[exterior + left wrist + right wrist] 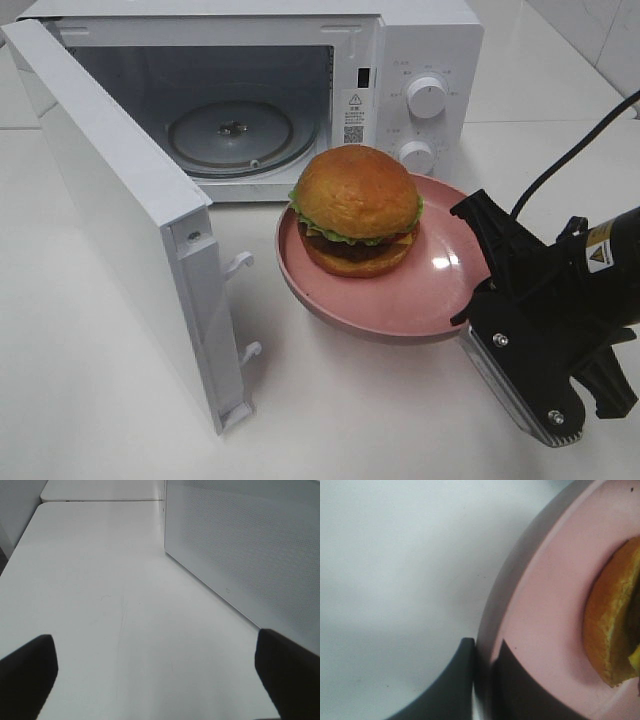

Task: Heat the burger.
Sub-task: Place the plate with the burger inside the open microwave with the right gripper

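Right fingers clamped on pink plate rim — burger aboard, seemingly lifted

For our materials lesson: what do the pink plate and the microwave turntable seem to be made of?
The pink plate: probably plastic or melamine, smooth semi-gloss, with soft highlights on its surface. The turntable: likely clear glass, transparent with glints at its rim.

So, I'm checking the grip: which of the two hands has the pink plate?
The right hand, shut on the pink plate at its rim; the left hand hangs open over the table, holding nothing.
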